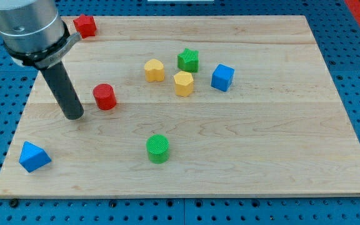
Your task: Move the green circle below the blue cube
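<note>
The green circle (158, 149) is a short green cylinder lying low in the middle of the wooden board (274, 150). The blue cube (222, 77) sits up and to the right of it, in the upper middle of the board. My tip (74, 115) rests on the board at the left, just left of the red cylinder (105, 97) and well to the left and a little above the green circle. The rod rises from the tip toward the view's top left.
A green star (189, 60), a yellow block (154, 70) and a yellow hexagon (183, 83) cluster left of the blue cube. A red block (85, 25) sits at the top left edge. A blue triangle (34, 156) lies at the bottom left corner.
</note>
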